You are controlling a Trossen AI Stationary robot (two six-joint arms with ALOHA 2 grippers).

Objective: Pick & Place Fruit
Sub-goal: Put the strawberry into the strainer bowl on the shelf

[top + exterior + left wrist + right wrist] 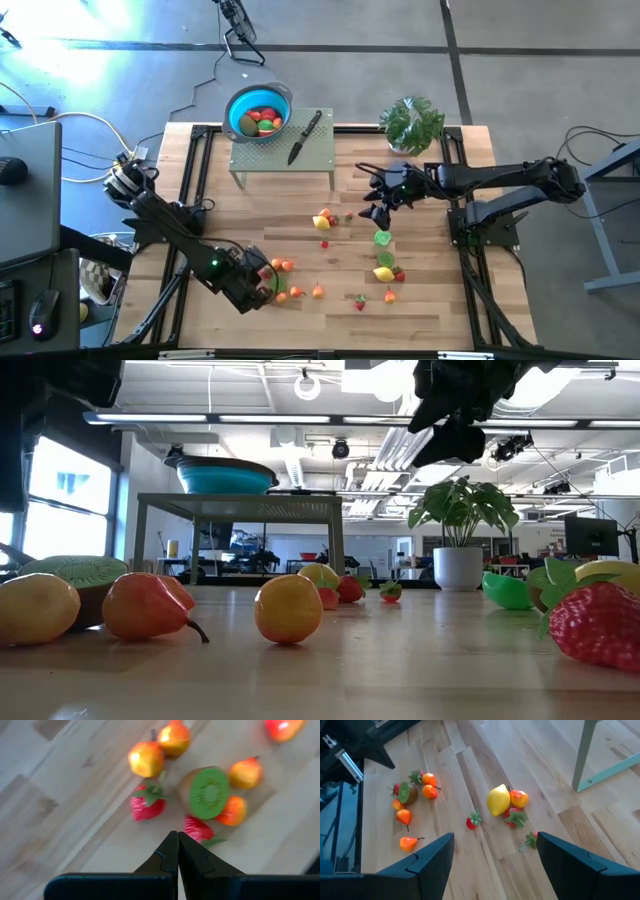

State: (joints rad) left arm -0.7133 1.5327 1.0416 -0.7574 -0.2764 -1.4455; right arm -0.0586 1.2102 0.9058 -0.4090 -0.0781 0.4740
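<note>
Hovering with fingers apart, the right gripper (377, 200) should drop at six o'clock onto the fruit (322, 220) scattered mid-table; the left gripper (268, 280), pinched together empty, waits by the kiwi (207, 792).

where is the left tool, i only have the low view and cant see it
Observer: The left tool is low at the table's front left, by a cluster of fruit.
Operator: open or shut
Observer: Shut, holding nothing; its wrist view shows the fingers pressed together above a strawberry.
Operator: and the bowl, anything in it
Observer: Yes, the blue bowl already holds red and green fruit, seen from above.
</note>
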